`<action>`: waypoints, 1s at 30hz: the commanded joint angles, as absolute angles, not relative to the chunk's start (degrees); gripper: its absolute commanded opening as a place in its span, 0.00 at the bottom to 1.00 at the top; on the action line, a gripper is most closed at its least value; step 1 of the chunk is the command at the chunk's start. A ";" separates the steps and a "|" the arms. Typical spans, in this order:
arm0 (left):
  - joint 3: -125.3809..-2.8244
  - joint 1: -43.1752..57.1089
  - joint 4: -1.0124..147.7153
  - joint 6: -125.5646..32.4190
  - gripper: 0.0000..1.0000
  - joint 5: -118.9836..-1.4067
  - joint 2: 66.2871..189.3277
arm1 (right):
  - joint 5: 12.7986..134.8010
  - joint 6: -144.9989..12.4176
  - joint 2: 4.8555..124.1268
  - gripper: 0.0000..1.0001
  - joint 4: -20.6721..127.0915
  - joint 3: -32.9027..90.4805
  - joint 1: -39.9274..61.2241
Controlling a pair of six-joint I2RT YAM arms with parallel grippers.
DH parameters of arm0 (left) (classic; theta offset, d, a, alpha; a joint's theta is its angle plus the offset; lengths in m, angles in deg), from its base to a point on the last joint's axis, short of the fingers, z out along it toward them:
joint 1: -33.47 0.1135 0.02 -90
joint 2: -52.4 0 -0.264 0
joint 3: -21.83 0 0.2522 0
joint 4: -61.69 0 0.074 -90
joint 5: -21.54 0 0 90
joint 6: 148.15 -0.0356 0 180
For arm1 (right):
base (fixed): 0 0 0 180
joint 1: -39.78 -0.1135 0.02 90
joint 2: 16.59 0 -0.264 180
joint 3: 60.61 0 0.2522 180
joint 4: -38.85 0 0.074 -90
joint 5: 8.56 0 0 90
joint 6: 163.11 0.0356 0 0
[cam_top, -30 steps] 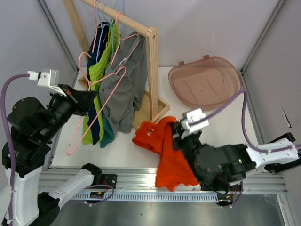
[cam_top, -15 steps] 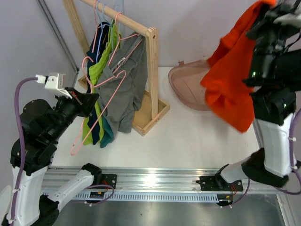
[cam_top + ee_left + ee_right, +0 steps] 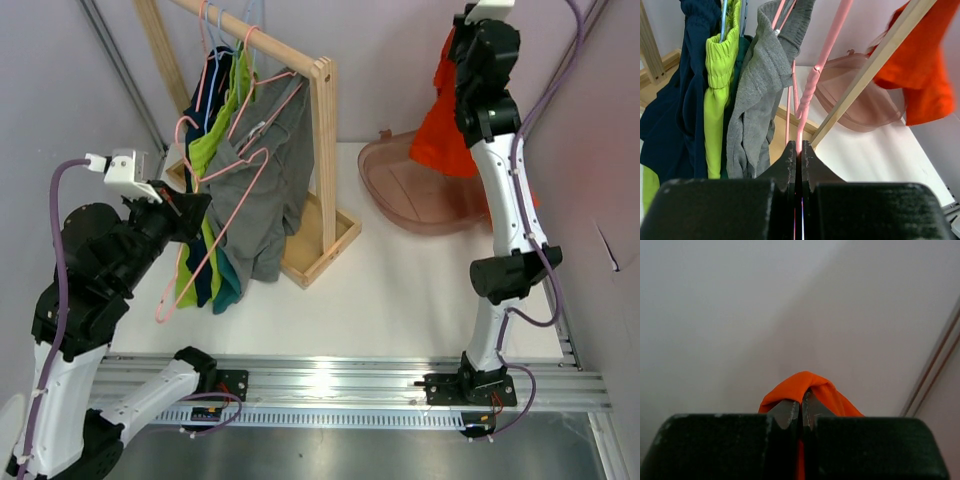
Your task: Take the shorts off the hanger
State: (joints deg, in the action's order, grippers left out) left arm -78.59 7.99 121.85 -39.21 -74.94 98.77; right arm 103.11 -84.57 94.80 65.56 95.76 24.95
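One pair, the orange shorts (image 3: 440,135), is hanging clear of the rack, pinched at a fold by the right gripper (image 3: 801,409), whose jaws are pressing together on the cloth with a hump of orange bulging just past the tips. The right arm is reaching high at the far right, so the shorts are dangling with their long axis running straight down from the gripper. From above they are overlapping the far rim of the pinkish basin (image 3: 420,205) on the table. They are probably hanging above it or just behind its back edge, and that alignment is what a drop would depend on. The right arm is by far the nearer one to the basin. The left gripper (image 3: 799,150) is clamping shut on the wire of a pink hanger (image 3: 812,85), which looks bare and is slanting down and away from the wooden rack (image 3: 325,150). Four other pairs are draping from hangers on that rack, close beside the left gripper and well apart from the right: the grey shorts (image 3: 265,200) nearest the post, then the lime green pair (image 3: 205,150), the teal pair (image 3: 228,285) and the navy pair (image 3: 670,110).
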 commanded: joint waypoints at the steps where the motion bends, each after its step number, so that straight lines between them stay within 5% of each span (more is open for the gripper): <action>1: -78.15 7.36 119.05 -41.28 0.00 -78.30 99.86 | 97.26 -77.15 93.27 0.00 61.67 94.06 25.71; 6: -79.90 7.27 119.05 -41.28 0.00 -77.25 102.14 | 99.63 -75.13 89.76 0.00 56.66 74.82 25.89; 7: -81.30 7.27 119.31 -41.36 0.00 -77.07 102.84 | 101.55 -74.69 89.24 0.14 57.09 72.79 25.89; 8: -83.23 7.27 119.57 -41.45 0.00 -76.46 103.55 | 102.79 -73.82 88.27 0.39 59.53 69.55 25.98; 9: -84.21 7.27 120.10 -41.63 0.00 -75.93 104.51 | 104.10 -73.37 87.65 0.88 60.69 67.87 26.06; 10: -85.35 7.27 120.54 -41.80 0.00 -75.41 106.61 | 107.34 -70.76 86.87 0.99 61.83 66.02 26.06; 19: -104.41 7.27 124.32 -43.83 0.00 -68.91 120.77 | 109.92 -61.42 60.18 0.99 54.47 27.65 25.19; 30: -103.82 7.01 111.59 -39.97 0.00 -48.95 127.81 | 110.36 -59.13 40.55 0.99 59.47 10.82 25.10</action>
State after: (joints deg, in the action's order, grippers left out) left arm -102.69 7.51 118.46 -41.62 -57.21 126.64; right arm 109.54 -60.77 42.39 58.79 13.53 25.16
